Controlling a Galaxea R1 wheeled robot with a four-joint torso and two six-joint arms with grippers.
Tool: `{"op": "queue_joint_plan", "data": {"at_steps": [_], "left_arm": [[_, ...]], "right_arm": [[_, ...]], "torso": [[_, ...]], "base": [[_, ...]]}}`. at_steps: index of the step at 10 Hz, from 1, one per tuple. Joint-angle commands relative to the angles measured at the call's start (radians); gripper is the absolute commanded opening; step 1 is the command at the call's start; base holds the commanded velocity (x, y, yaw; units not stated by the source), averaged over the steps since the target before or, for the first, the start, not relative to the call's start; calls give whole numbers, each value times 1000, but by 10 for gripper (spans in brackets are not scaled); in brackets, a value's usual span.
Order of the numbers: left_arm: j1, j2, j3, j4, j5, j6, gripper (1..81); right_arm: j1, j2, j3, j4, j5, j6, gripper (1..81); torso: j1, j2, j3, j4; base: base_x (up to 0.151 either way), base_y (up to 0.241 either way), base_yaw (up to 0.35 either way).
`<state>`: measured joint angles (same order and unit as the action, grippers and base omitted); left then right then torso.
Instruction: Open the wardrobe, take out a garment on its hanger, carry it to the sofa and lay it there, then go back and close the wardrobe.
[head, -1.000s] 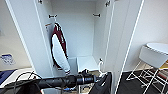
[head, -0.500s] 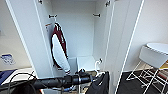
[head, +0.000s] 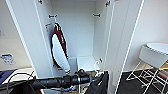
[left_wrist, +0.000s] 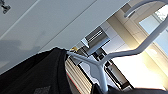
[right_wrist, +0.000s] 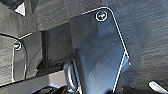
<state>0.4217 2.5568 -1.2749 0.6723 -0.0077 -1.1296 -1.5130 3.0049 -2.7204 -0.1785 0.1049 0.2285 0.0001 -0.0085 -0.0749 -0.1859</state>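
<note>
Garment (head: 98, 83): black, soft, one piece, hanging low in front of the open wardrobe (head: 75, 37).
Hanger (head: 97, 68): one, thin and white, hook curved, standing above the garment.
Left gripper (head: 93, 78): at the hanger, arm coming from the left; grip width I cannot tell.
Jacket (head: 60, 50): one, maroon with white sleeves, hanging inside.
Chair (head: 152, 58): one, white, beside the right door.

Dark speckled carpet floor (right_wrist: 147, 37) beneath the robot's own dark plate and bar.

Hanger (head: 97, 68) w/ black top (head: 99, 83) still in about the same place.
</note>
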Motion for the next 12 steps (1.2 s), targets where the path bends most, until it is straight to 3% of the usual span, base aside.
{"op": "queue_joint_plan", "data": {"at_steps": [1, 3, 4, 5, 6, 8, 9, 10, 11, 12], "left_arm": [[-157, 2, 46, 9, -49, -1, 10], [-157, 1, 48, 10, -49, 1, 10], [-157, 1, 48, 10, -49, 1, 10], [-157, 1, 48, 10, -49, 1, 10], [-157, 2, 48, 12, -49, -1, 10], [-157, 1, 48, 13, -49, 1, 10], [-157, 1, 48, 15, -49, 1, 10], [-157, -1, 48, 15, -49, 1, 10], [-159, -1, 48, 15, -49, 1, 10], [-159, -3, 48, 15, -49, 0, 10]], "right_arm": [[39, -4, -2, 8, -48, -1, 811], [39, -4, 1, 5, -48, -1, 811], [41, -1, 1, 4, -48, -3, 811], [39, 1, 2, 4, -48, -5, 811], [39, 1, 1, 7, -47, -3, 811], [41, 2, 1, 5, -47, -5, 811], [41, 2, 1, 5, -47, -5, 811], [41, 2, -1, 7, -47, -5, 811], [41, 2, -4, 7, -47, -5, 811], [41, 2, -4, 8, -47, -3, 811]], "torso": [[0, 0, 0, 0], [0, 0, -25, 0], [0, 0, -94, 0], [0, 0, -9, 0], [0, 0, -23, 0], [0, 0, -31, 97], [0, 0, -31, 105], [0, 0, -31, 126], [0, 0, -31, 159], [0, 0, -31, 97]], "base": [[0, 0, 0], [0, 0, 0], [0, 0, 0], [0, 0, 0], [0, 0, 0], [0, 0, 0], [0, 0, 0], [0, 0, 0], [0, 0, 0], [0, 0, 0]]}}
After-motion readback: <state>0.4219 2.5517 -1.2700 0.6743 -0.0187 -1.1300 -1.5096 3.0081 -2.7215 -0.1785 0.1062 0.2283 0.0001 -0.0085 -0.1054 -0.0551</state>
